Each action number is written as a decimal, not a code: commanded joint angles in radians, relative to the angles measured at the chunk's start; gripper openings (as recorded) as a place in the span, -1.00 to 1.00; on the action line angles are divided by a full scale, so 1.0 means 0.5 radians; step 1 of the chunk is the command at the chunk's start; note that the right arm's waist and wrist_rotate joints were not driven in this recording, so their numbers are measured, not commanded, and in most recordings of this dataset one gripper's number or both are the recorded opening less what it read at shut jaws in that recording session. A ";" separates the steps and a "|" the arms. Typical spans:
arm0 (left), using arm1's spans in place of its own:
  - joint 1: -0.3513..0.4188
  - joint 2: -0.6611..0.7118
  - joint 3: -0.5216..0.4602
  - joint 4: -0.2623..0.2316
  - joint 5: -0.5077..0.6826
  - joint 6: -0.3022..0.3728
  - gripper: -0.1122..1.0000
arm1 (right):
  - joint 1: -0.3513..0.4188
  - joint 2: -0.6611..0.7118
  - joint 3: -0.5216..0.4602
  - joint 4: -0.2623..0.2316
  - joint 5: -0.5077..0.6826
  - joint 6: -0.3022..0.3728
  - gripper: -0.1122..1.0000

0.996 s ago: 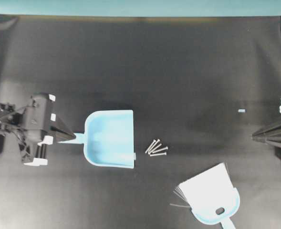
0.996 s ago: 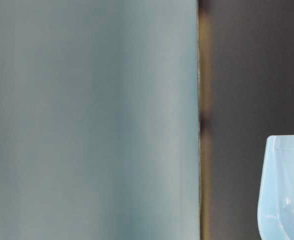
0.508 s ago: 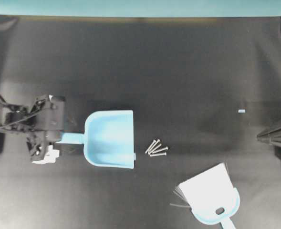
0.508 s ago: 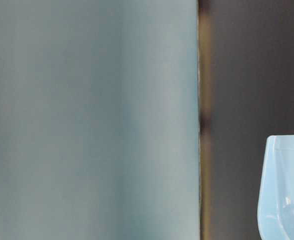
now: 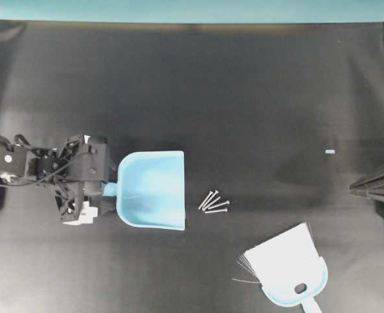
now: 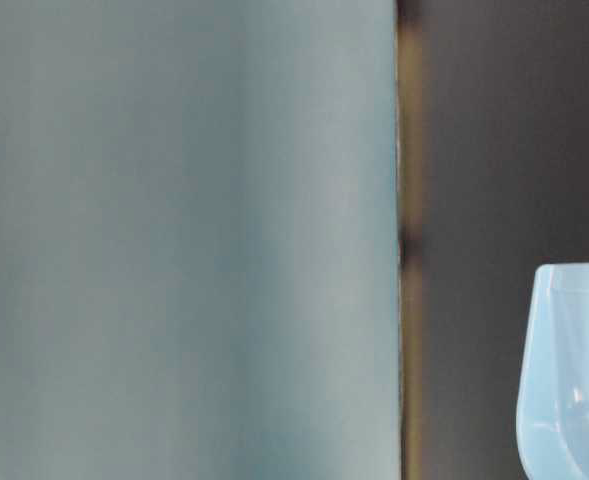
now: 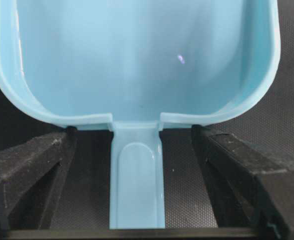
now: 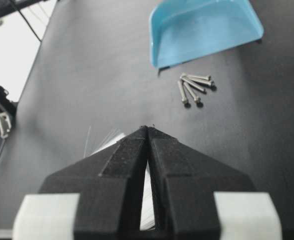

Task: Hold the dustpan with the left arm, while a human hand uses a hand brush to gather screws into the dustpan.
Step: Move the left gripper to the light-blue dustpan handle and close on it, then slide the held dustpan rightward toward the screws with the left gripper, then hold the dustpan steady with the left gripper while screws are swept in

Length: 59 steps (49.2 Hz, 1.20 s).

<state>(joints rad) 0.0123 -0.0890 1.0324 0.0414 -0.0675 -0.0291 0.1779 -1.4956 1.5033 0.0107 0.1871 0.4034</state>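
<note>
Left tool (image 7: 137, 165) open, fingers (image 7: 32, 170) astride dustpan (image 5: 151, 189) handle near desk's left edge; not gripped. Right tool (image 8: 147, 135) closed, empty. Screws (image 5: 213, 202) unswept; hand brush (image 5: 286, 270) idle. Grasp and sweeping outstanding.

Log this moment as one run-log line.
left gripper: open, straddling dustpan handle | right gripper: shut, empty | screws: outside pan | hand brush: lying unused | human hand: absent

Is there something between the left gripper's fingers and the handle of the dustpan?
Nothing visible. In the left wrist view the dustpan handle lies between the open fingers of the left gripper, with bare black mat on both sides.
</note>
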 commanded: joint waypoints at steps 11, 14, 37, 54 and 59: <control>0.012 0.021 -0.028 0.006 -0.028 -0.067 0.64 | 0.000 0.015 -0.003 -0.006 -0.025 0.000 -0.80; 0.012 0.018 -0.021 0.006 -0.040 -0.089 0.38 | 0.000 0.015 0.003 -0.006 -0.031 0.003 -0.80; -0.037 -0.123 0.095 0.006 -0.276 -0.077 -0.25 | 0.000 0.006 0.028 -0.006 -0.055 0.000 -0.80; -0.052 -0.595 0.086 0.006 -0.169 -0.074 -0.25 | 0.000 0.003 0.028 -0.003 -0.055 0.000 -0.80; -0.046 -0.703 0.055 0.006 0.064 -0.089 -0.25 | 0.000 0.003 0.028 -0.006 -0.055 0.003 -0.80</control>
<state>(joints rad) -0.0123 -0.3973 1.0876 0.0414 -0.1150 -0.0690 0.1779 -1.4972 1.5217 0.0107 0.1687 0.4034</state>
